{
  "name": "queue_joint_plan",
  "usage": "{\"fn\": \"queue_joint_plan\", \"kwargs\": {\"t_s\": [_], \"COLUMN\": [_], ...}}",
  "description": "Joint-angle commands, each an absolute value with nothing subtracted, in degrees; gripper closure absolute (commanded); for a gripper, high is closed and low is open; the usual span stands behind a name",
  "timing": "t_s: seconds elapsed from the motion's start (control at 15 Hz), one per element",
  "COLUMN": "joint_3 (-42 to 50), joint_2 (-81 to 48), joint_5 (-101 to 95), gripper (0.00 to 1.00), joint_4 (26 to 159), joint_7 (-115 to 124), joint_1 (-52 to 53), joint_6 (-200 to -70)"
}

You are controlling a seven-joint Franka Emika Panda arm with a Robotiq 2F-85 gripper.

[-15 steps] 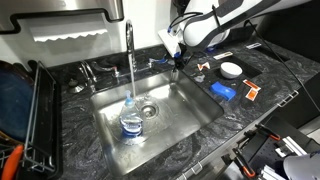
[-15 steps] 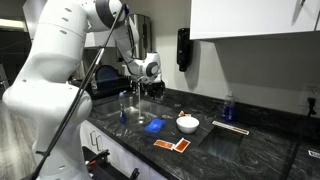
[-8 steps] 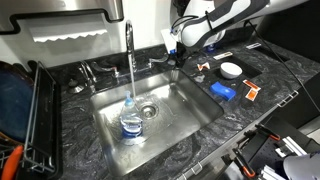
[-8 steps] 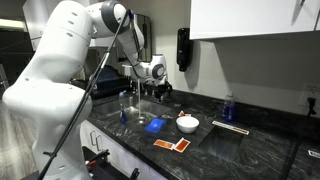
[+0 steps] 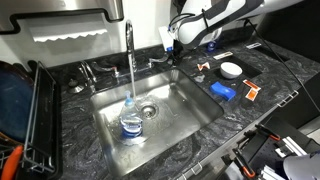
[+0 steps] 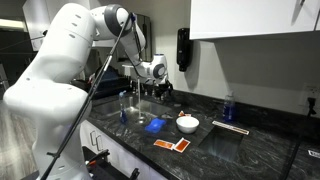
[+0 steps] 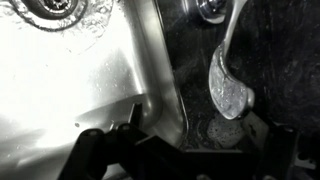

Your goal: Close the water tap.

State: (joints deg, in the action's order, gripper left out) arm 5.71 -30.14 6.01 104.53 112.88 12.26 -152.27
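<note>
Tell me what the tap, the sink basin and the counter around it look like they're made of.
The water tap: polished chrome-look metal, bright highlights along its spout. The sink basin: probably brushed stainless steel, grey with soft reflections. The counter: dark polished stone or a stone-look laminate, with pale veining and a glossy sheen.

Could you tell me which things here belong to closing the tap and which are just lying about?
Job: tall chrome gooseneck tap, running; its chrome side lever; gripper by it.
Lying about: clear blue-capped bottle in sink; blue sponge; white bowl; orange-and-white packet.
</note>
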Motion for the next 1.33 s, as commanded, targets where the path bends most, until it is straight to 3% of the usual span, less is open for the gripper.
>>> {"fn": "queue_joint_plan", "kwargs": {"t_s": [0.0,0.13,0.8,1.27], "joint_3": [3.7,3.0,4.8,13.1], "joint_2": [-29.8,-30.1,-30.9,-32.8], "joint_5": [8.3,9.7,10.1,5.2], "gripper": [0.0,0.28,0.99,1.0], "joint_4": [104.2,104.1,104.7,104.4], "joint_7": [112.3,112.0,114.3,118.9], "joint_1": [10.6,10.3,12.8,18.3], "joint_6": [-156.1,-158.6,-166.3,-173.1]}}
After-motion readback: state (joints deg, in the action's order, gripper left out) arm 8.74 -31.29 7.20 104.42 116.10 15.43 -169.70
